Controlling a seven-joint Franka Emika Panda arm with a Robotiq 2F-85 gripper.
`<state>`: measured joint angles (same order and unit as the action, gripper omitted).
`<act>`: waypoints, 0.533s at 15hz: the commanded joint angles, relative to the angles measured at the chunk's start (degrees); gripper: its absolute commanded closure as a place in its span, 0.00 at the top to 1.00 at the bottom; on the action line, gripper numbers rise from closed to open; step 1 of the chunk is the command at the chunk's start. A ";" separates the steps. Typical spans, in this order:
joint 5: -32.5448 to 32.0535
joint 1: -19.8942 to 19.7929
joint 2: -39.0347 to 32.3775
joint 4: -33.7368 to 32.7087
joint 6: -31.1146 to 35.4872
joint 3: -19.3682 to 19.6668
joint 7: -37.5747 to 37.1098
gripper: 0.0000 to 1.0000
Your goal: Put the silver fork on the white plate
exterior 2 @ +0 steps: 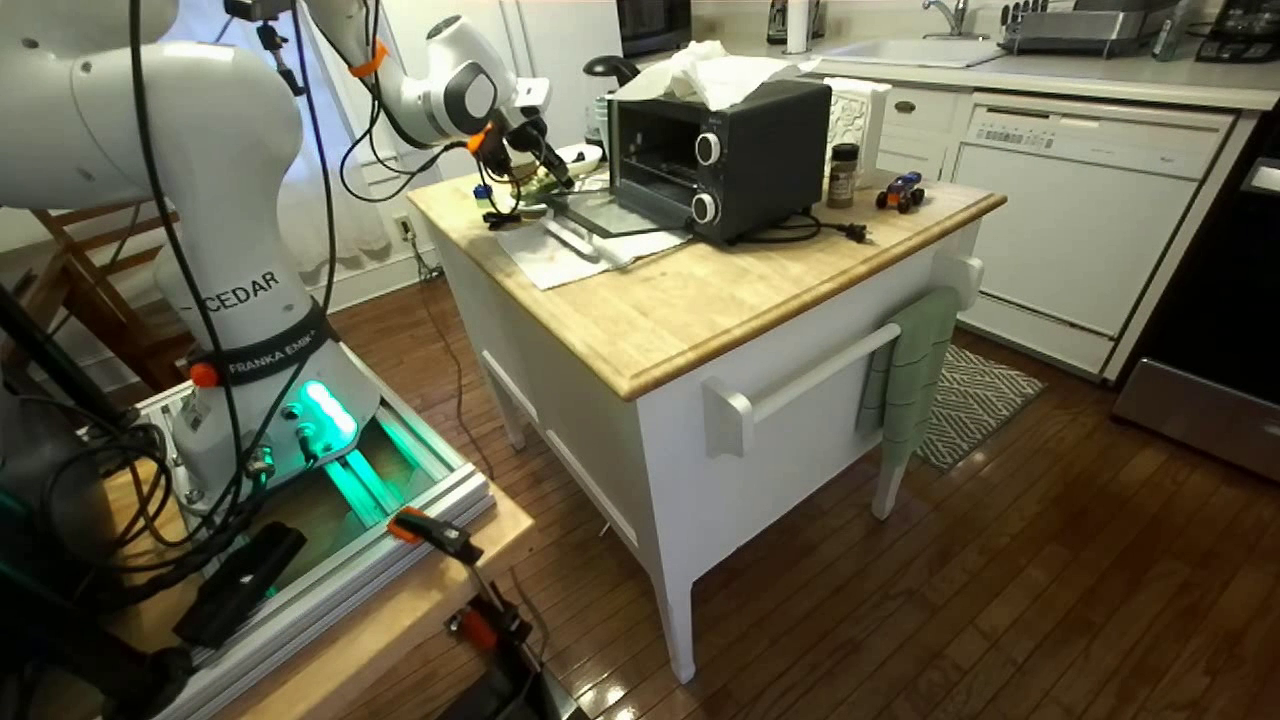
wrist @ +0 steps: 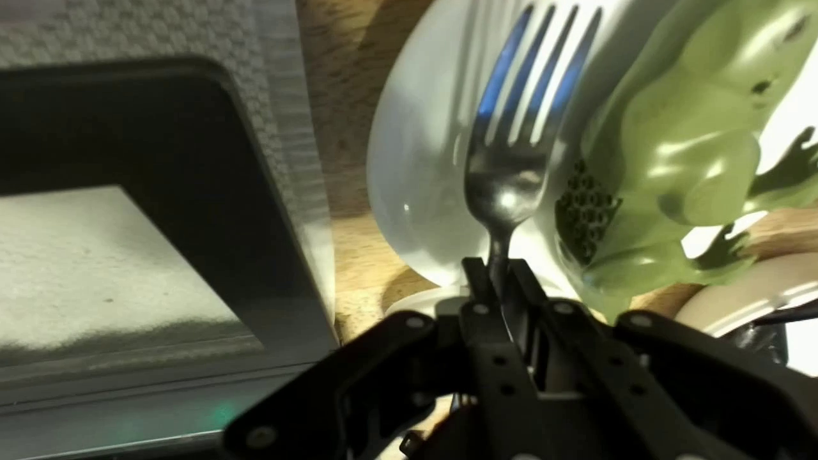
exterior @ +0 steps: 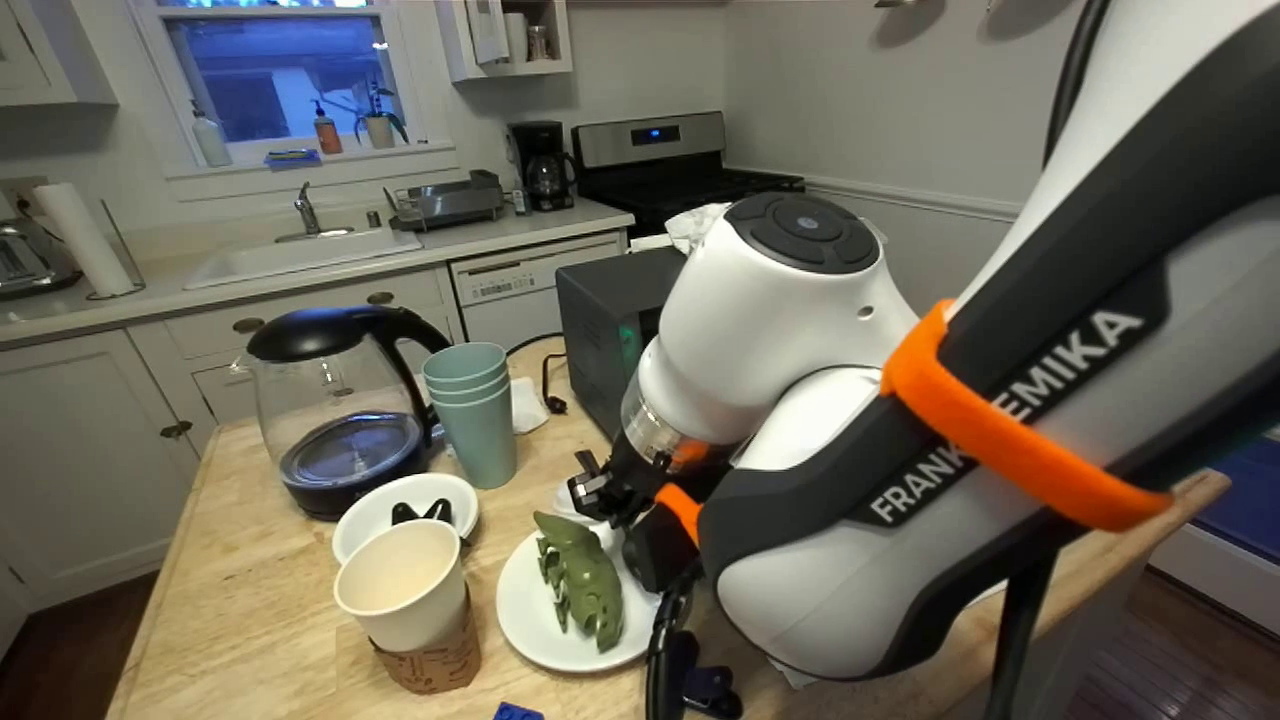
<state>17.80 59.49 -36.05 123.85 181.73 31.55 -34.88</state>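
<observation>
My gripper [wrist: 496, 268] pinches the silver fork [wrist: 507, 182] by the handle, its tines over the white plate [wrist: 409, 160], where a green figure [exterior: 585, 580] lies; whether fork touches plate, I cannot tell. Close by, a white bowl [exterior: 367, 518] holds a black item [exterior: 432, 510], near a sleeved paper cup [exterior: 425, 635], stacked teal cups [exterior: 478, 430] and a glass kettle [exterior: 330, 400]. All share a wooden tabletop [exterior: 260, 590] with a toaster oven [exterior 2: 775, 170], door lowered, white paper [exterior 2: 710, 78] heaped on top, in a kitchen with sink [exterior: 300, 258], window [exterior: 275, 80] and stove [exterior: 650, 145].
</observation>
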 commanded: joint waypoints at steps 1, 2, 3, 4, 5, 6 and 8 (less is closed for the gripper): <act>1.28 2.47 -3.36 -2.40 -0.51 2.68 -3.28 0.03; 1.26 2.60 -3.62 -2.62 -0.88 2.83 -3.81 0.03; 1.23 2.73 -3.89 -2.84 -0.85 3.04 -4.25 0.03; 1.54 2.58 -4.01 -3.01 -0.95 2.94 -4.12 0.36; 1.57 2.74 -4.20 -3.12 -0.97 3.10 -4.50 0.38; 1.50 2.79 -4.22 -3.13 -1.05 3.09 -4.70 0.44; 1.38 2.93 -4.23 -3.20 -1.14 3.03 -4.98 0.58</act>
<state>17.90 61.06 -38.98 122.02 181.60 33.48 -38.47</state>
